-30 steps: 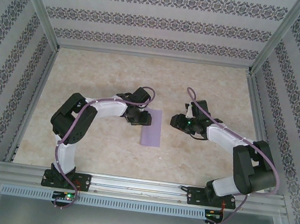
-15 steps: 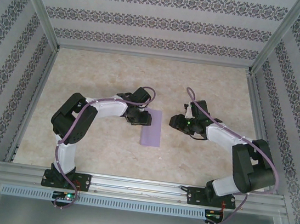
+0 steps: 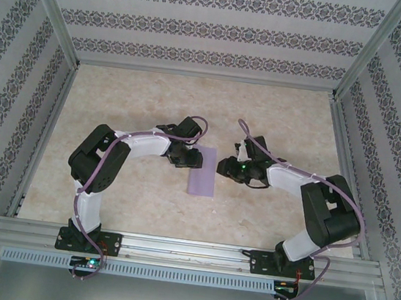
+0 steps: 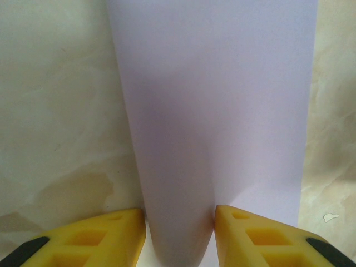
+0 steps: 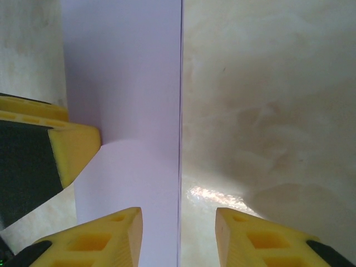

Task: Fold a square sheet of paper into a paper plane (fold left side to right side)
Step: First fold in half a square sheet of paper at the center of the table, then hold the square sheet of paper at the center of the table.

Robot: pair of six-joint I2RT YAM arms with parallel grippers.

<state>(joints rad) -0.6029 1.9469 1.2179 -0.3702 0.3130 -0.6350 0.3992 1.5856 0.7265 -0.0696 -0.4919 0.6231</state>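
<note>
The paper (image 3: 202,171), folded into a narrow strip, lies unmoved at the desk's (image 3: 155,100) centre. The left end effector (image 4: 179,233) stays put, pinching a raised bulge of it. The right end effector (image 3: 225,168) has slid left to the paper's edge, its fingers (image 5: 105,233) spread astride that edge.

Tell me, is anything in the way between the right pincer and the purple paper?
Nothing visible is. The right pincer hangs over the right edge of the folded lilac paper, with no bare table between them. In the right wrist view the paper's edge already lies between its yellow fingers. The left pincer sits at the paper's other side.
</note>
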